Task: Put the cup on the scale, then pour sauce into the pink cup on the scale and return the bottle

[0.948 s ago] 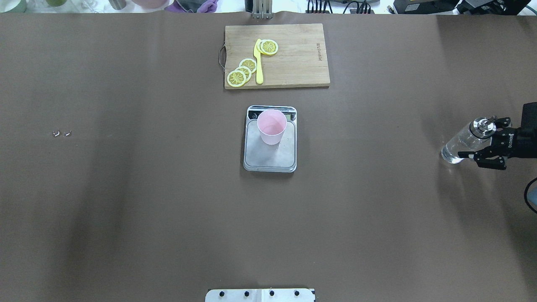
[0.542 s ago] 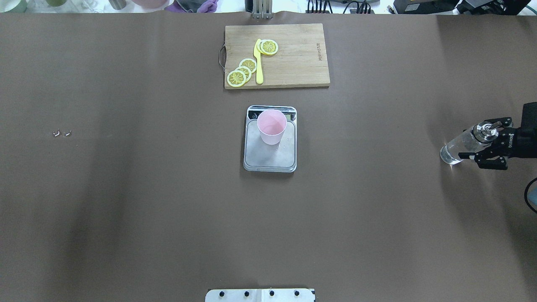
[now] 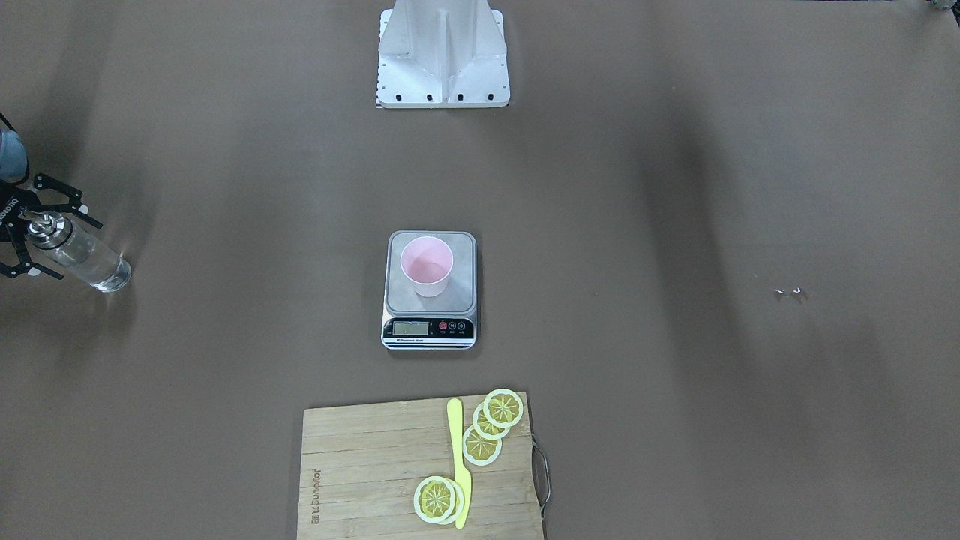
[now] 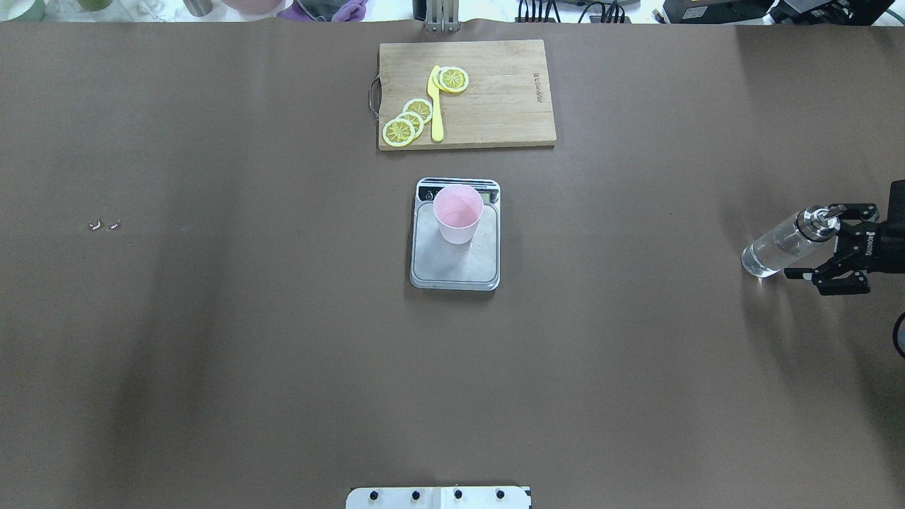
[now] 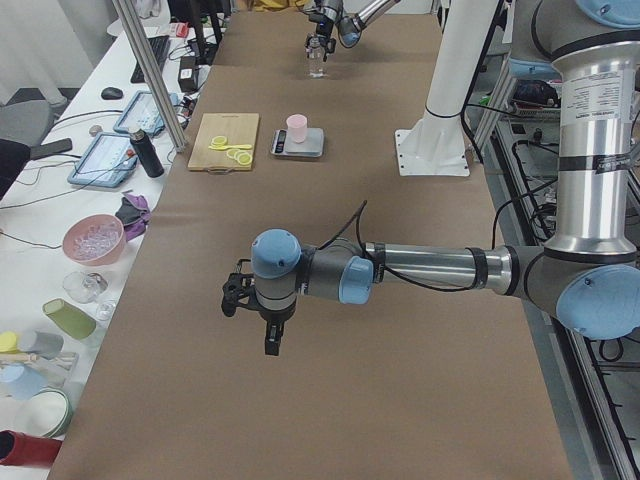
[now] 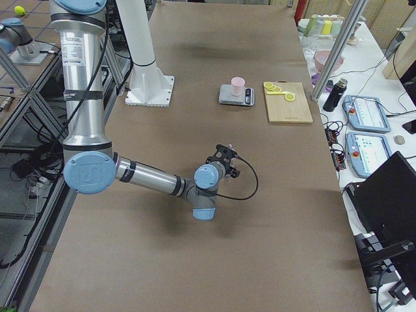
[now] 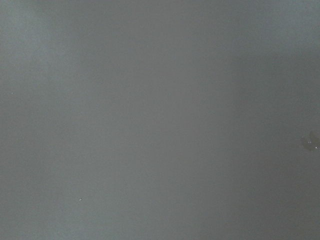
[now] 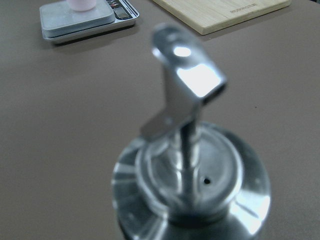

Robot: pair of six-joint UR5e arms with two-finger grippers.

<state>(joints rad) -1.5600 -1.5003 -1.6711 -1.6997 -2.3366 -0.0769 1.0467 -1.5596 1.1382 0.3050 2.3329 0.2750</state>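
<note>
The pale pink cup (image 4: 458, 214) stands upright on the silver scale (image 4: 454, 265) at mid-table, also in the front view as cup (image 3: 427, 266) on scale (image 3: 459, 294). The clear glass bottle (image 4: 778, 247) with clear sauce stands upright on the table at the far right, also in the front view (image 3: 86, 261). My right gripper (image 4: 816, 242) is open, its jaws apart on either side of the silver spout cap (image 8: 187, 165), not gripping it. My left gripper (image 5: 255, 300) hovers over bare table. It is open.
A wooden cutting board (image 4: 495, 106) with lemon slices and a yellow knife (image 4: 436, 106) lies beyond the scale. Two small shiny bits (image 4: 104, 225) lie at the left. The robot's white base (image 3: 442, 52) stands at the near edge. Bowls and cups line the far side bench.
My right gripper has opened wider, still at the bottle's cap. The bottle stays standing in place. Cup and scale have not moved.
</note>
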